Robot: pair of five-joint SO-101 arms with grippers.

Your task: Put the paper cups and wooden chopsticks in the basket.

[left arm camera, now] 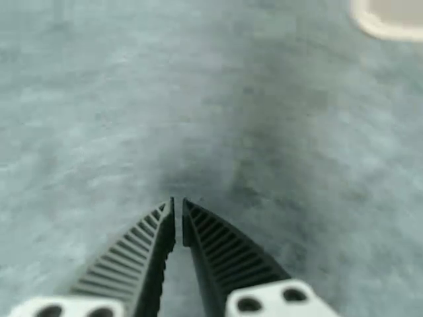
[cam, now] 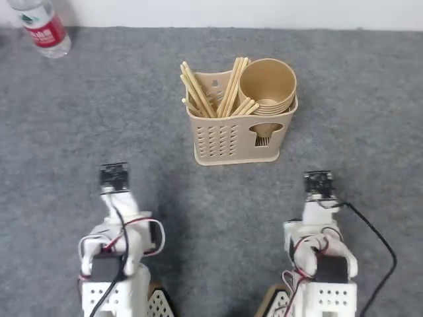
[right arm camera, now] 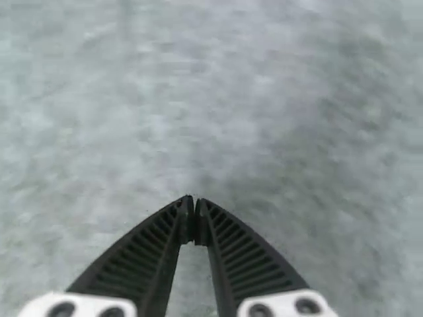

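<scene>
Both jaws were closed and empty: left gripper [left arm camera: 177,206], right gripper [right arm camera: 193,203]. Paper cups [cam: 268,84] and wooden chopsticks [cam: 198,92] stood in the basket [cam: 228,142], upper centre.

No legible text or numbers

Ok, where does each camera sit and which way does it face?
High view: fixed overhead, facing down on the mat, basket, left arm, right arm.
Left wrist view: on the left arm, facing mat past the shut left hand; pale corner, likely the basket.
Right wrist view: on the right arm, facing mat past the shut right hand.
Shared: mat in all; basket likely in high and left wrist views.
</scene>
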